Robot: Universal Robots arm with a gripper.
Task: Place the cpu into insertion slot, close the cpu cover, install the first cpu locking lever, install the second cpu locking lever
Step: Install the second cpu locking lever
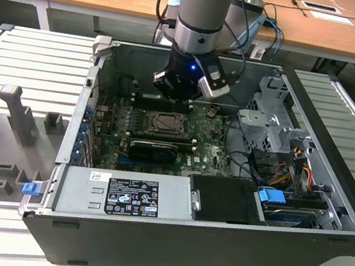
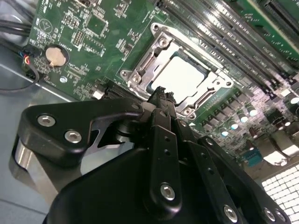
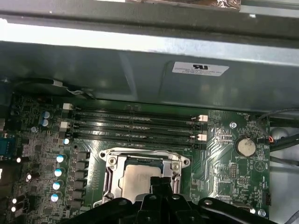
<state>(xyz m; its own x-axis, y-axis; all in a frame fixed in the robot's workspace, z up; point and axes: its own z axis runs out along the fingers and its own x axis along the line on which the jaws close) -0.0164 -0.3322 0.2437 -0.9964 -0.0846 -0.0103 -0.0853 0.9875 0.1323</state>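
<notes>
The gripper, fingers drawn together on nothing, hangs just above the cpu, which we see lying flat, silver face up, in the insertion slot at the centre of the exterior view. The cpu cover frames the chip, lowered around it. We see white labels on the case wall and the power supply; their print is too small to read.
</notes>
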